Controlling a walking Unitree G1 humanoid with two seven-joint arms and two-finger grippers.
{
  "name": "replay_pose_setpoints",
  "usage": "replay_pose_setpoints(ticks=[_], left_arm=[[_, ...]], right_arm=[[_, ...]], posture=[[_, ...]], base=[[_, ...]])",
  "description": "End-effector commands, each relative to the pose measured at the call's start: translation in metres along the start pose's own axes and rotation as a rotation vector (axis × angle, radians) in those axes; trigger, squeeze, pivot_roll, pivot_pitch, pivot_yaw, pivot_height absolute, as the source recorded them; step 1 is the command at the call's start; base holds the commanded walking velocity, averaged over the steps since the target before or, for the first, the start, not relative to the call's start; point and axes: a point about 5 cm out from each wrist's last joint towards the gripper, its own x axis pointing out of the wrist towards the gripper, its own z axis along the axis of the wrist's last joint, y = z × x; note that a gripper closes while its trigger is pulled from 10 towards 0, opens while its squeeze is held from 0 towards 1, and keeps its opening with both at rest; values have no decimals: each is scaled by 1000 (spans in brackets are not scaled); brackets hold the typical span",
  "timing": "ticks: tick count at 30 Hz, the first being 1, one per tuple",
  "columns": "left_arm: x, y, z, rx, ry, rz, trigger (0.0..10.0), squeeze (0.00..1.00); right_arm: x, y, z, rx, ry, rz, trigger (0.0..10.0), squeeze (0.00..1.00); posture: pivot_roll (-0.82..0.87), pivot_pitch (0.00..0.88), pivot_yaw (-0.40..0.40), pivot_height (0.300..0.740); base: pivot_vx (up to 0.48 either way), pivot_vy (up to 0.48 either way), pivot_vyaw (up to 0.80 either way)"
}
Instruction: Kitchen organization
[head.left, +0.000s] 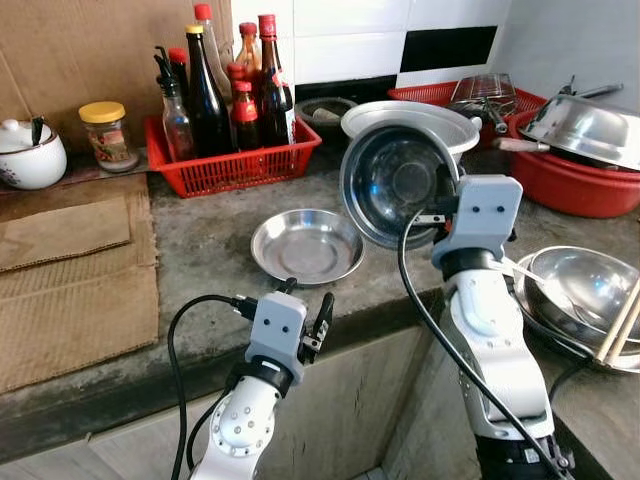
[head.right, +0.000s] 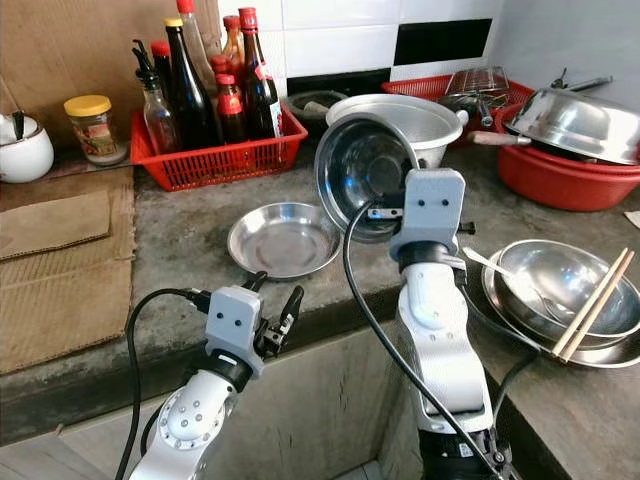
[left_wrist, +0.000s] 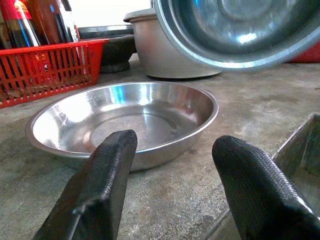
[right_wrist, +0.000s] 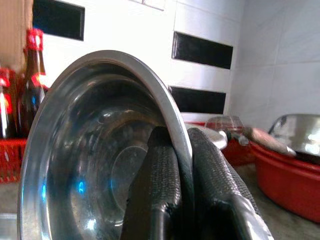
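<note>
**Steel bowl held aloft over counter; shallow dish awaiting pickup**

Nearest to me, the left gripper (head.left: 308, 322) hovers at the counter's front edge with its two black fingers (left_wrist: 97, 195) spread apart and nothing between them. They are lined up on the shallow steel dish (head.left: 307, 245), which sits flat on the grey counter (head.left: 200, 225) just ahead.

Beyond that, the right gripper (right_wrist: 186, 180) is clamped on the rim of a deep steel bowl (head.left: 398, 182), one finger inside and one outside. The bowl is clear of the counter, tipped on edge, its hollow facing the camera.

I judge the step in hand to be relocating this bowl, probably to nest it with other steelware. The next move calls for a level set-down without clipping the white pot (head.left: 410, 125) behind it.

Farther back, a red basket (head.left: 235, 165) holds sauce bottles (head.left: 210, 95). Their labels are too small to read; no legible writing anywhere.
</note>
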Motion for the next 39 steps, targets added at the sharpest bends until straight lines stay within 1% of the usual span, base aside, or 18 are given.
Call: replay_pose_setpoints(ticks=[1,9,34,35,36,37,38,39], left_arm=[[0,-1,7,-4,-28,-4,10000,0],[0,-1,6,-1,-27,-11,10000,0],[0,-2,2,4,-16,-25,10000,0],[0,-2,2,5,-16,-26,10000,0],[0,-2,2,5,-16,-26,10000,0],[-1,-2,2,4,-17,-25,10000,0],[-1,-2,2,6,-16,-26,10000,0],[0,-2,2,6,-16,-28,10000,0]], right_arm=[[-2,-2,7,0,-45,2,0,0],[-1,-3,7,6,-50,-5,0,0],[-2,6,7,28,-39,35,0,0],[-2,6,6,28,-37,36,784,0],[-2,6,6,27,-36,36,784,0],[-3,7,6,25,-32,37,4784,0],[-3,7,6,23,-31,38,7961,0],[-4,8,5,19,-27,40,10000,0]], posture=[[69,0,-41,740],[67,0,-35,740],[65,0,-32,740],[66,0,-32,740],[66,0,-32,740],[66,0,-25,740],[66,0,-25,740],[70,0,-28,740]], base=[[-240,0,0],[-271,0,0],[-310,0,0],[-315,0,0],[-315,0,0],[-315,0,0],[-315,0,0],[-319,0,0]])
